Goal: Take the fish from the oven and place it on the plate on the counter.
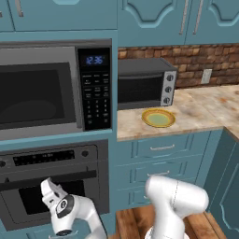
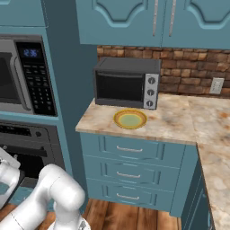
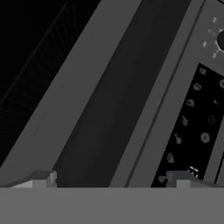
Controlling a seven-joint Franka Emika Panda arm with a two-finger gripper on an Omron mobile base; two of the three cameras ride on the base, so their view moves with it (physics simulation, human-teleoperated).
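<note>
The oven (image 1: 51, 186) is dark grey, with a windowed door, a bar handle (image 3: 118, 100) and a knobbed control strip; its door is closed. The pincer (image 3: 111, 179) is released, fingers wide apart, close before the handle. The yellow plate (image 1: 158, 117) with pale green centre lies on the beige worktop (image 1: 200, 112), beside the toaster oven (image 1: 145, 83).

The mottled beige stone table (image 1: 205, 109) carries a black-and-silver toaster oven (image 1: 145, 83) against the brick wall; the yellow plate (image 1: 158, 118) lies just before it, apart.
</note>
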